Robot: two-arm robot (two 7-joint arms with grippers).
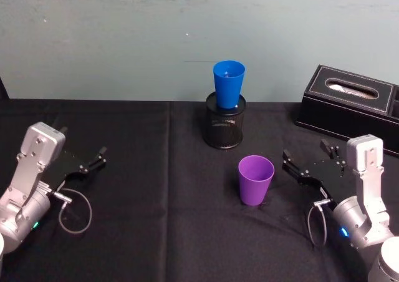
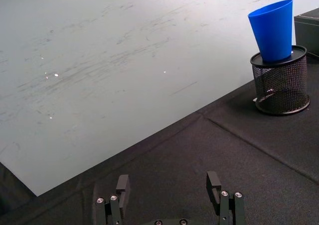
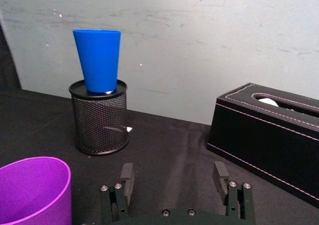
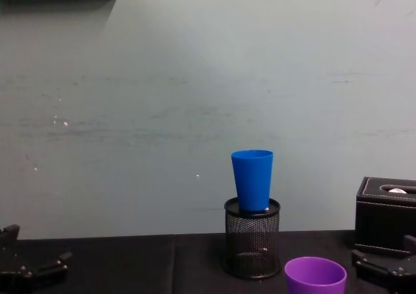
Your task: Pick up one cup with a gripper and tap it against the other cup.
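The short purple cup [image 1: 255,179] stands upright on the black cloth, just right of centre; its rim also shows in the right wrist view [image 3: 32,187] and the chest view [image 4: 315,278]. The tall blue cup [image 1: 228,85] sits upright on top of an upturned black mesh pen holder [image 1: 225,125], behind the purple cup. My right gripper [image 1: 310,160] is open, a short way to the right of the purple cup, holding nothing. My left gripper [image 1: 95,160] rests open at the far left of the table, well away from both cups.
A black tissue box [image 1: 349,107] with pale stitching stands at the back right, behind the right gripper. A pale grey wall [image 1: 124,38] runs along the table's far edge. A seam in the black cloth [image 1: 169,188] runs front to back, left of the cups.
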